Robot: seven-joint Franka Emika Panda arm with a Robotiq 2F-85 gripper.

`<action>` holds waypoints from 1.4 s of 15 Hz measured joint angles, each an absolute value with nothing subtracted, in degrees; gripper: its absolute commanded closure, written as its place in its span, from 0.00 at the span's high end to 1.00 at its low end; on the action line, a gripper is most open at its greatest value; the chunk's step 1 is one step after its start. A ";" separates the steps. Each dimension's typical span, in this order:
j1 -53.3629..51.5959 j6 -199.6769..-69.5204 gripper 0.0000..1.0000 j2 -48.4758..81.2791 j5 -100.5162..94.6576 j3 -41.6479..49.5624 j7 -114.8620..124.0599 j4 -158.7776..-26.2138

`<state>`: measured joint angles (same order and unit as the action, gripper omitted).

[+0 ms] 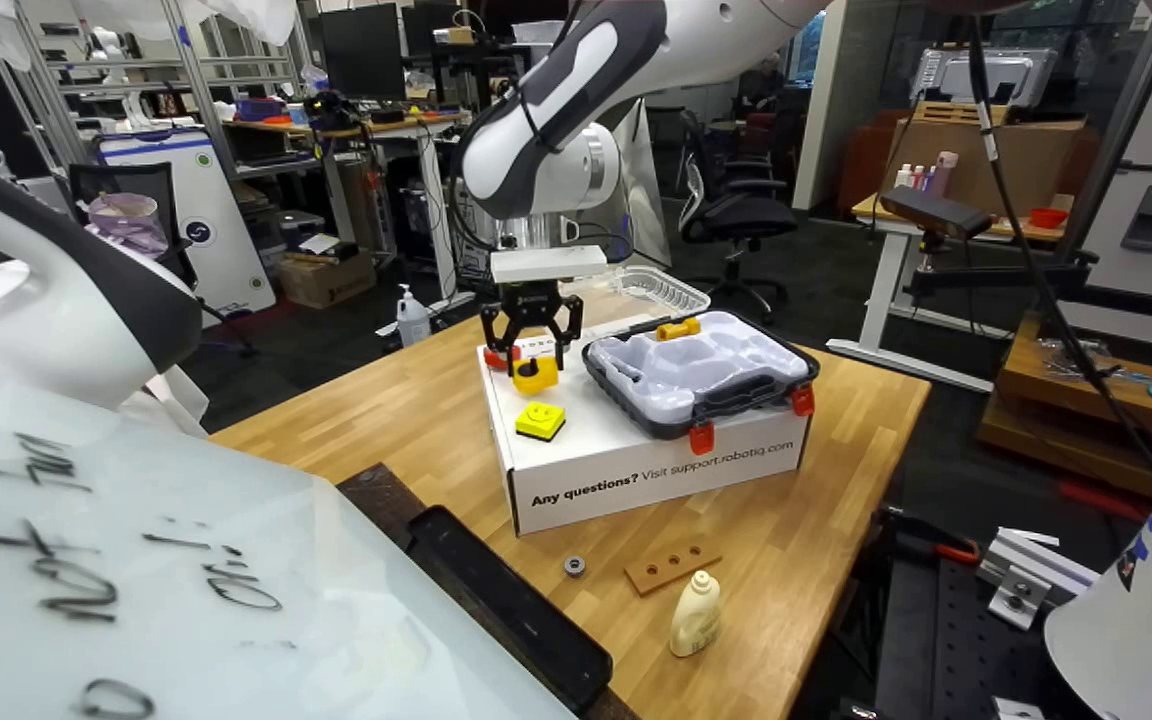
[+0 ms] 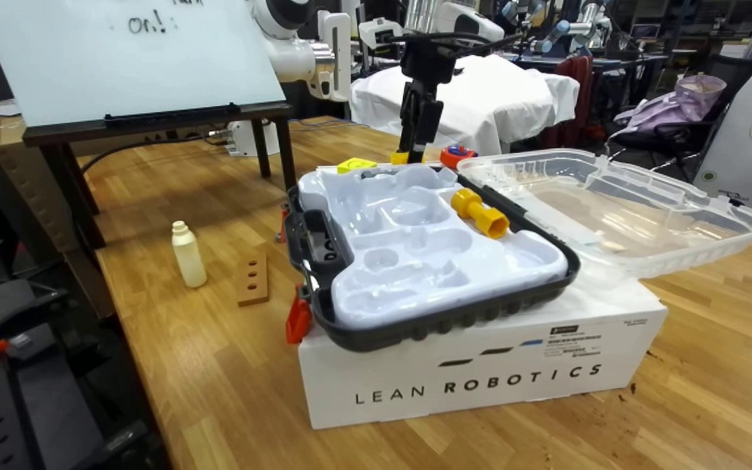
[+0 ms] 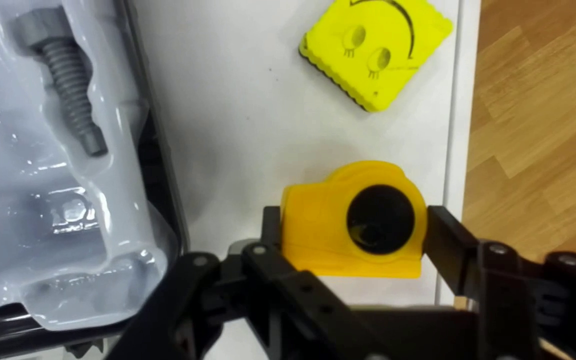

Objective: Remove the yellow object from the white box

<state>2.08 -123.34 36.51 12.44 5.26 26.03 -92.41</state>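
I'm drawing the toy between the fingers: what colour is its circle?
A black circle, clearest in the wrist view.

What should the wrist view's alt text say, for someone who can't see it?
A black claw grips a yellow piece with a black disc. A yellow smiley block lies on a white carton; at left, a grey screw sits in a pale tray.

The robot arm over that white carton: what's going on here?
The robot arm has a chunky yellow piece pinched in its gripper, over the white carton and outside the white tray. A thick-ended yellow rod lies in the white tray. Whether the chunky yellow piece touches the white carton, I can't tell.
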 measured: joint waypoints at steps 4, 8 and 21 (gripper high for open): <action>2.10 -123.03 0.98 36.51 12.43 5.40 26.03 -92.02; 2.10 -122.70 1.00 36.51 12.42 5.40 25.98 -91.94; 2.19 -122.48 1.00 23.25 8.21 5.97 15.03 -103.21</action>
